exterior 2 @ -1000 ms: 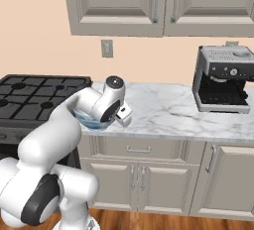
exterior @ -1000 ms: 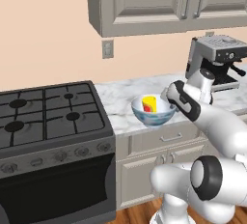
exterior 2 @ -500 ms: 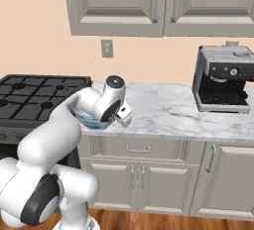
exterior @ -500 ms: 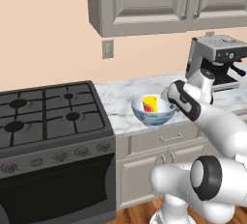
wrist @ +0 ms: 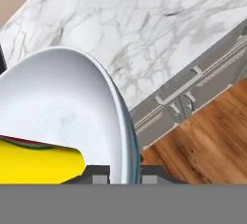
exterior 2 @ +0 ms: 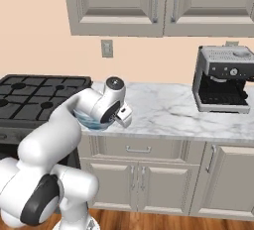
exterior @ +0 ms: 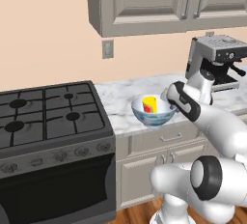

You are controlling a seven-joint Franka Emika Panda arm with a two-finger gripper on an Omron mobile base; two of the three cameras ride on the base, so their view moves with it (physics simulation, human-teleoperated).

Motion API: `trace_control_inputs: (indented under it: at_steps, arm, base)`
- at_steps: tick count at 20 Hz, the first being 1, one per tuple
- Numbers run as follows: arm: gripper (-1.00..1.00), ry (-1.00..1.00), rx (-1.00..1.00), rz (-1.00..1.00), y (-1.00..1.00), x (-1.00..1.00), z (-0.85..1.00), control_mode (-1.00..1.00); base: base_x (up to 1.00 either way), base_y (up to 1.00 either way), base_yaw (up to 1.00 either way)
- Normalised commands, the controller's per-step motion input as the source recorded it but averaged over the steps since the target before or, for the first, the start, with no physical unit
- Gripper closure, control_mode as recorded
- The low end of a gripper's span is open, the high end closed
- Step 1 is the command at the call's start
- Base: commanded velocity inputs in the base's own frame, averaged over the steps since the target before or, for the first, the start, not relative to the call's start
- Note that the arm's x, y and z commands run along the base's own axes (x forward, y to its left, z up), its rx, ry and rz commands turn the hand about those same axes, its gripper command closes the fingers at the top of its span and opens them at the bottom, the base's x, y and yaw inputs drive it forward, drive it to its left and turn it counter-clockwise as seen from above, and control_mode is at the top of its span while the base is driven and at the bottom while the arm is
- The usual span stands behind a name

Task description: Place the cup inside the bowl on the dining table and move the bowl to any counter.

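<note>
- White marble with grey veins carries everything here: the counter [exterior: 125,103] runs from the stove [exterior: 48,117] on the left to the coffee machine [exterior 2: 222,78] at the far right.
- The bowl [exterior: 153,110] sits at the counter's front edge, close to the stove-side end, above the drawer [exterior 2: 136,148].
- The yellow cup [exterior: 150,104] with its red patch is inside the bowl, so the first half of the job looks done.
- The gripper [wrist: 124,172] has its jaws drawn narrow and pinched on the bowl's rim, one finger inside the white wall, one outside the bluish one, as the hand view shows it.
- From the jaws, the bowl spreads away toward the stove, with the cup lying just past the fingers inside it; the grip is on the rim nearest the arm, on the coffee machine's side.
- I cannot tell for certain whether the bowl's base rests fully on the marble or hangs a touch above it.
- Either way, the next step, to my eye, is to keep hold of the rim and move the bowl farther in over the counter, away from the front edge.
</note>
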Motion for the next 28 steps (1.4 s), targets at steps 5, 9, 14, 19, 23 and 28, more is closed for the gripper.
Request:
trace_control_inputs:
  at_steps: [5,9,14,19,23,28]
  arm:
    - [1.0,-0.09,0.0,0.0,0.02,0.12,-0.08,-1.0]
    - [1.0,-0.02,0.0,0.0,0.05,0.42,-0.03,-1.0]
    - [1.0,0.14,0.0,0.0,0.04,0.36,0.0,-1.0]
    - [1.0,0.14,0.0,-0.01,0.0,0.54,0.0,-1.0]
    - [1.0,0.01,0.0,-0.03,0.0,0.55,0.0,-1.0]
    - [1.0,0.0,0.0,-0.05,0.0,0.41,0.0,-1.0]
  base:
    - [0.0,0.0,0.0]
    - [0.0,0.0,0.0]
    - [0.0,0.0,0.0]
    - [0.0,0.0,0.0]
    - [0.0,0.0,0.0]
    - [0.0,0.0,0.0]
